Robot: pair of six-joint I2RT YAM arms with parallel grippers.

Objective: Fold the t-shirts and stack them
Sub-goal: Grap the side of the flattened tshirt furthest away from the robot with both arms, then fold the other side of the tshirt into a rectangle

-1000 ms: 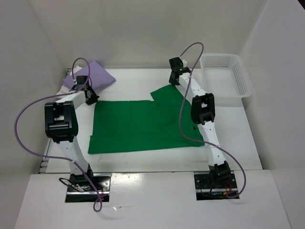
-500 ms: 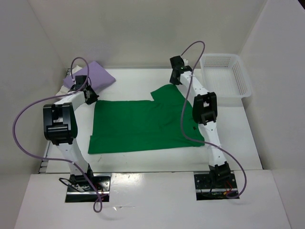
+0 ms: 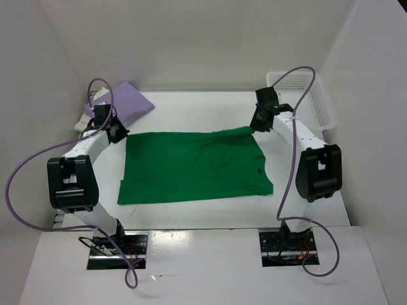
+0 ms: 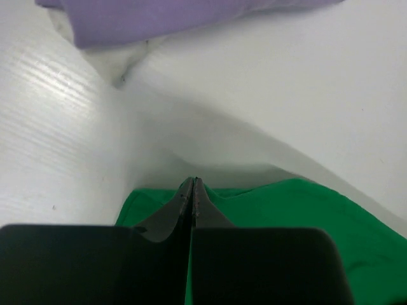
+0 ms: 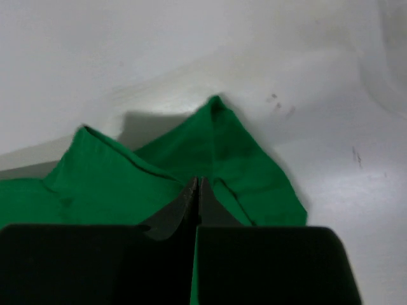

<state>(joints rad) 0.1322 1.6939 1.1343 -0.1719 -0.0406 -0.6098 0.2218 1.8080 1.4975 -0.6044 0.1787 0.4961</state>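
The green t-shirt (image 3: 191, 165) lies spread flat in the middle of the table. My left gripper (image 3: 119, 135) is at its far left corner, shut on the green cloth (image 4: 305, 210), which rises to the closed tips (image 4: 193, 180). My right gripper (image 3: 254, 126) is at the far right corner, shut on a pinched fold of the green cloth (image 5: 241, 152) at its tips (image 5: 198, 180). The lilac t-shirt (image 3: 124, 101) lies folded at the far left, on a white t-shirt (image 4: 121, 60) of which only an edge shows.
A white lattice basket (image 3: 331, 114) stands at the far right, partly behind the right arm. White walls close in the table on the left, back and right. Purple cables loop above both arms.
The right gripper has shut on the green shirt's far right part and swung right, pulling that raised flap out level. The left arm has shifted slightly left, still shut.
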